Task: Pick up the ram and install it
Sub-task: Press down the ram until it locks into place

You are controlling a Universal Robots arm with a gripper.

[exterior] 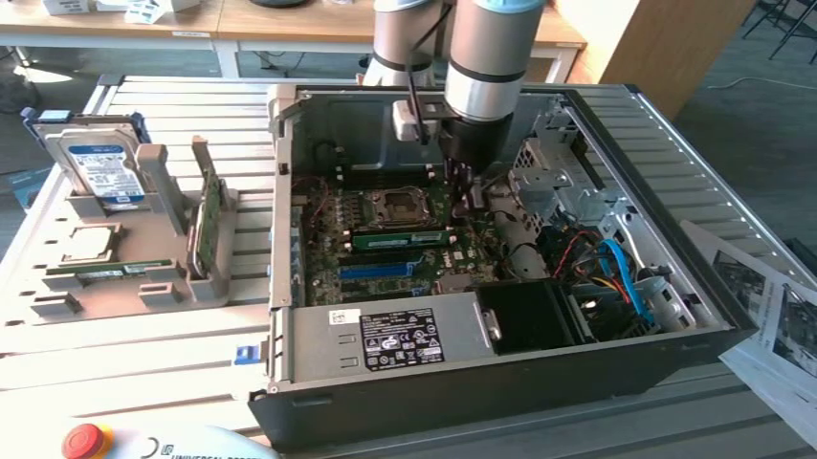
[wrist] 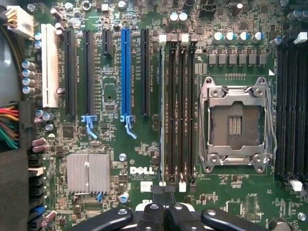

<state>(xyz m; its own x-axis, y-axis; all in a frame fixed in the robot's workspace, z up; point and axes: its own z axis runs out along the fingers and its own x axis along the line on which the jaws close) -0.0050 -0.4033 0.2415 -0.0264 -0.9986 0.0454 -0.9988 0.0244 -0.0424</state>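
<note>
A ram, a long green stick, stands in the motherboard memory slot nearest the blue slot. In the wrist view it shows edge-on as a thin pale strip beside the dark memory slots. My gripper hangs inside the case beyond one end of that stick. The fingertips are pressed together in line with the stick's end, with nothing between them. Another ram stick stands on its long edge in the grey holder at the exterior view's left.
The CPU socket sits open beside the memory slots. The grey holder carries a hard drive, a CPU and a green card on edge. A power supply and cables stand in the case.
</note>
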